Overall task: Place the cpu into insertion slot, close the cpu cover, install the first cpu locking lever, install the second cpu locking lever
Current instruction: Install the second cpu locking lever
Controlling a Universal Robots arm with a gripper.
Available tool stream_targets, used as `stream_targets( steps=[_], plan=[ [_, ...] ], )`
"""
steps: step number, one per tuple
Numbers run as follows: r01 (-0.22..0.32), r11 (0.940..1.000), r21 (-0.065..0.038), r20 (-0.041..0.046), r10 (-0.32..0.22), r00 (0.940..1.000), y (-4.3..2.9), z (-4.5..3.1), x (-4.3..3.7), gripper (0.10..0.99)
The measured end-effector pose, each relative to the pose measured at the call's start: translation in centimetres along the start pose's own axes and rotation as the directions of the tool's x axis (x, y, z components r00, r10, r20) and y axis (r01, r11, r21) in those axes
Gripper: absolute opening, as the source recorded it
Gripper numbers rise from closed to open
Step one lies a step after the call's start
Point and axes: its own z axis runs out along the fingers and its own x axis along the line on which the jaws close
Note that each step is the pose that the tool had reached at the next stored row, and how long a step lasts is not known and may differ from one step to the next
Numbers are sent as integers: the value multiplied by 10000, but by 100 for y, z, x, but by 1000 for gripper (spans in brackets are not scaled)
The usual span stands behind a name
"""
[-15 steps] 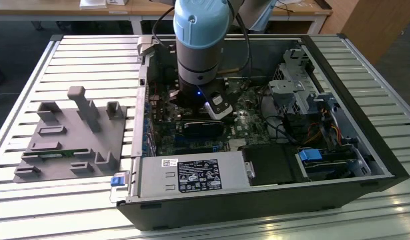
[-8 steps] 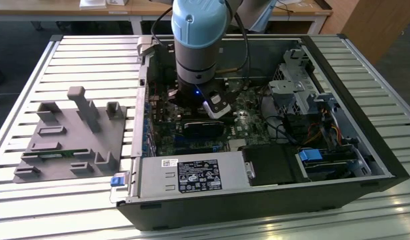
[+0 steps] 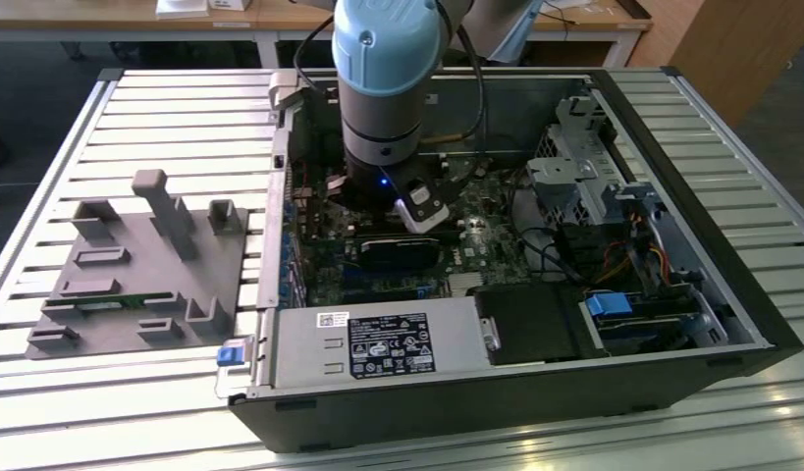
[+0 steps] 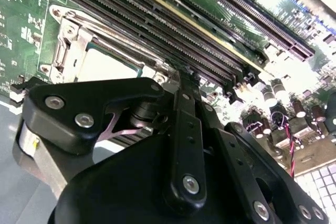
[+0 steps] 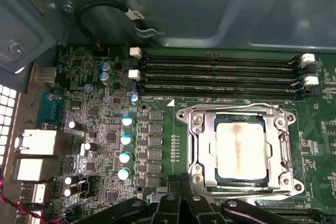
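Observation:
The cpu (image 5: 239, 150), a pale silver square with a brownish smear, lies in the insertion slot (image 5: 185, 115) on the green board. The cpu cover (image 5: 205, 153), a dull metal frame with a window, lies flat around the chip. A thin metal lever (image 5: 231, 107) runs along the socket edge beside the memory slots. My gripper (image 5: 185, 192) hovers just off the socket's opposite edge, fingers together and holding nothing I can see. The second wrist view shows the gripper (image 4: 184, 80) close above the board beside the cpu (image 4: 102, 66). In the exterior view the gripper (image 3: 421, 211) reaches down into the open computer case.
Long black memory slots (image 5: 220, 74) run beside the socket, and blue-topped capacitors (image 5: 126, 140) stand on its other side. In the case are a black module (image 3: 395, 250), a labelled grey power supply (image 3: 375, 343) and a drive cage (image 3: 598, 186). A grey fixture (image 3: 139, 265) rests on the slatted table.

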Motion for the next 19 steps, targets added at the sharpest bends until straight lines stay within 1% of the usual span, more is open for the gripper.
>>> stream_targets(
  steps=[6, 8, 13, 19],
  plan=[
    [0, 10000, -11, 3, 0, 10000, 1, -5, 2, 118],
    [-1, 10000, -26, 7, 1, 10000, 9, -28, 1, 118],
    [-1, 10000, -26, 4, 1, 10000, 27, -98, -1, 118],
    [-1, 10000, -26, 4, 1, 10000, 56, -208, -3, 118]
  ],
)
